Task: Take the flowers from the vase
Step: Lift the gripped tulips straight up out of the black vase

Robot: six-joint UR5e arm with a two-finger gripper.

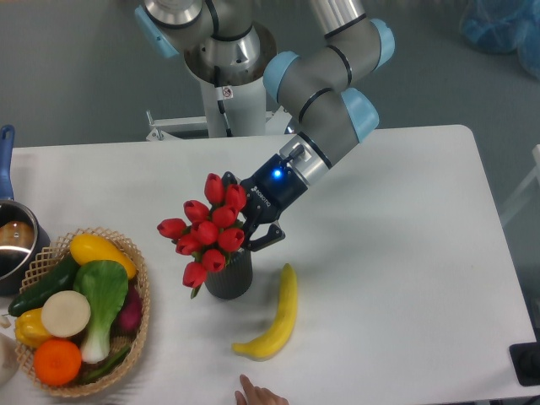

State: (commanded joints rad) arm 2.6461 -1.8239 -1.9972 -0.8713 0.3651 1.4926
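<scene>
The flowers [209,228], a bunch of red tulip buds on green stems, stand in the vase [228,280], a short dark ribbed cylinder left of the table's middle. My gripper [251,239] reaches in from the upper right, just above the vase's mouth and right under the buds. Its jaws are drawn in around the stems. One dark finger [270,234] shows to the right of the bunch; the other is hidden behind the buds. The bunch leans to the left and still sits in the vase.
A yellow banana [278,316] lies just right of the vase. A wicker basket [140,295] of vegetables and fruit stands at the left, beside a steel pot [13,245] with a blue handle. A person's fingertips [256,394] show at the front edge.
</scene>
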